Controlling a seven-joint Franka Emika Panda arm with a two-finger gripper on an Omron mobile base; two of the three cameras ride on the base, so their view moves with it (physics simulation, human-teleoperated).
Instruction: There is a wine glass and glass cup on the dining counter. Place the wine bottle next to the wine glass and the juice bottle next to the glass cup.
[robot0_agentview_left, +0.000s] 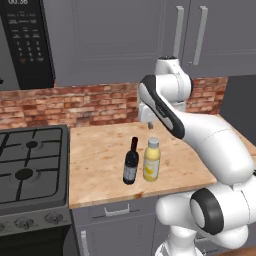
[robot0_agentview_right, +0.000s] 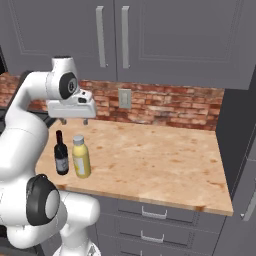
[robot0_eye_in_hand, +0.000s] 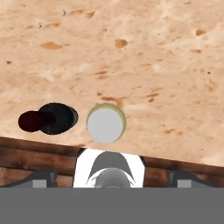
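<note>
A white robot arm poises its hand (robot0_agentview_right: 72, 120) above the wood-topped bench (robot0_agentview_right: 165, 160), fingers spread apart and gripping nothing, with the real work of the job not yet begun as far as can be seen. The wine bottle (robot0_agentview_left: 131, 161) and the juice bottle (robot0_agentview_left: 152, 160) stand upright just beside each other near the bench's front edge, the dark one on the side of the stove (robot0_agentview_left: 30, 165), the yellow one away from it. Looking straight down from the hand, the juice bottle's pale cap (robot0_eye_in_hand: 105, 124) sits almost centred, the wine bottle's red cap (robot0_eye_in_hand: 29, 121) off to one side. Neither bottle is lifted; both look to need carrying to the dining counter, where the glasses are said to wait. The bench is a mottled light-wood slab over grey drawers (robot0_agentview_right: 150, 220), bare apart from the two bottles. Behind the stove and bench runs a red brick wall (robot0_agentview_right: 165, 105) with a socket plate (robot0_agentview_right: 124, 98), grey cabinets (robot0_agentview_right: 165, 35) hang above, and a dark microwave panel (robot0_agentview_left: 25, 42) hangs over the stove.
</note>
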